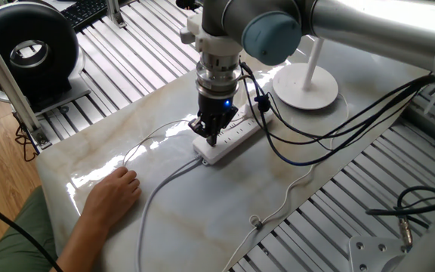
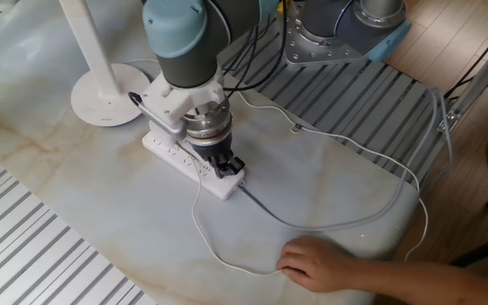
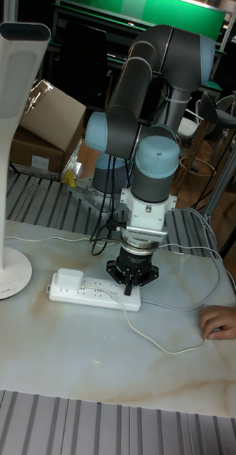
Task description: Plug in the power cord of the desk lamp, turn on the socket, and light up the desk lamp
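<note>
Gripper (image 2: 224, 166) points straight down over the cable end of the socket (image 2: 191, 161), fingertips together at its top face. Plug (image 3: 70, 276) sits in the socket's opposite end. Desk lamp (image 1: 306, 85) stands near the table's (image 2: 100, 220) far edge. A hand (image 2: 318, 263) rests on the table's near edge.

Two raised fixed views facing across the pale marble-patterned table (image 1: 202, 211) from adjacent sides; tall view low, level, nearer; table shared.

No readable text anywhere tbh, the desk lamp (image 3: 10, 153) has a tiny grey mark low on its base but it's way too small to make out
</note>
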You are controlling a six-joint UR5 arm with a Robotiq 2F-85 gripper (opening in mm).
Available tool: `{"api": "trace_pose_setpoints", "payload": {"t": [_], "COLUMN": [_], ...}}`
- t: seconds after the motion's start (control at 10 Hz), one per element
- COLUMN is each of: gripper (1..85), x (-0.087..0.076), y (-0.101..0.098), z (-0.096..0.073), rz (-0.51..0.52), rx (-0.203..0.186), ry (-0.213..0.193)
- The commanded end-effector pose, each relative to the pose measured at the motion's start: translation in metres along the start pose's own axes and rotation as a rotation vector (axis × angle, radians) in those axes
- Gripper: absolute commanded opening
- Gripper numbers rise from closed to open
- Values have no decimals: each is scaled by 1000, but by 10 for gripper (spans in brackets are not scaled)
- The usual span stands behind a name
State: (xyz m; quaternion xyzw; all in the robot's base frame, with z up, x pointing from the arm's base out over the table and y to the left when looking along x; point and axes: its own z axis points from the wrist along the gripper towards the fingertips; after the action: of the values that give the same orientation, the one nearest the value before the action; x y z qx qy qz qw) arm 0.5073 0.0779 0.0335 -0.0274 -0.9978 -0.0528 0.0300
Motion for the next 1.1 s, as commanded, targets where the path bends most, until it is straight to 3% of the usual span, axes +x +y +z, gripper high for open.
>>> {"api": "trace_pose_setpoints", "payload": {"t": [0.0,0.2,0.4,0.5,0.7,0.8,1.0], "gripper": [10,10,10,10,10,10,10], "x": [2,3,1,-2,-13,-23,-42], "y": [6,7,2,-14,-16,-27,-54], "z": [-7,-7,-8,-13,-38,-54,-70], "rz": [4,-16,-103,-189,-264,-322,-396], "rx": [-6,-8,8,78,132,162,219], "ry": [12,19,23,23,40,43,26]}}
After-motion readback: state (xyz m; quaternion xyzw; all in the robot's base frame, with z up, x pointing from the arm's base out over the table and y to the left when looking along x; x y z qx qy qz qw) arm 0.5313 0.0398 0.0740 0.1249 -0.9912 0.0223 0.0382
